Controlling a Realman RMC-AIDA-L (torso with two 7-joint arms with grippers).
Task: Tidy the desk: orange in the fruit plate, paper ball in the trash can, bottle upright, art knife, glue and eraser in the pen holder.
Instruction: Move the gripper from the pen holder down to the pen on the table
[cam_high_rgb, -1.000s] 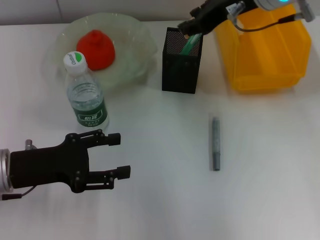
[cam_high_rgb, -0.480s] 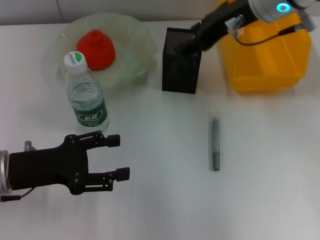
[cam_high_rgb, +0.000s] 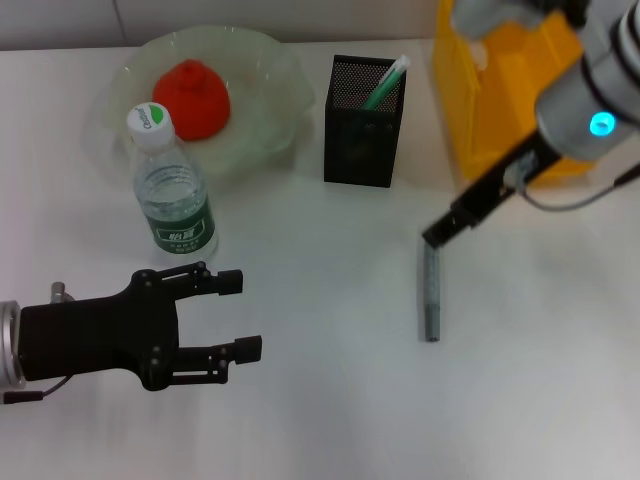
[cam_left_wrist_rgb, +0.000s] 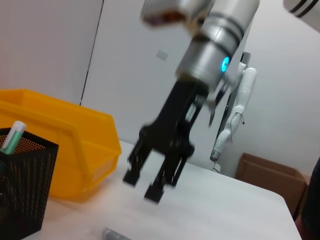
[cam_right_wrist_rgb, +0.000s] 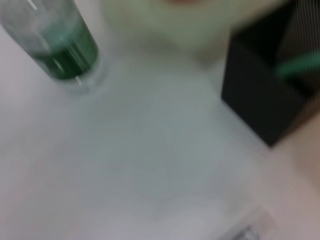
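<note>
The orange (cam_high_rgb: 190, 97) lies in the pale fruit plate (cam_high_rgb: 265, 60). The bottle (cam_high_rgb: 172, 190) stands upright in front of the plate. The black mesh pen holder (cam_high_rgb: 364, 125) has a green glue stick (cam_high_rgb: 386, 84) leaning in it. The grey art knife (cam_high_rgb: 431, 290) lies flat on the table. My right gripper (cam_high_rgb: 440, 232) hangs open and empty just above the knife's far end; it also shows in the left wrist view (cam_left_wrist_rgb: 142, 185). My left gripper (cam_high_rgb: 238, 315) is open and empty at the front left. The eraser and paper ball are out of view.
A yellow bin (cam_high_rgb: 500, 100) stands at the back right, beside the pen holder. The right wrist view shows the bottle (cam_right_wrist_rgb: 55, 40) and the pen holder (cam_right_wrist_rgb: 265, 95) to its right. The left wrist view shows the bin (cam_left_wrist_rgb: 65, 140) and holder (cam_left_wrist_rgb: 22, 185).
My right arm has moved from over the pen holder forward and down to the knife's far end. The green glue stick now stands in the holder. The left arm has not moved.
</note>
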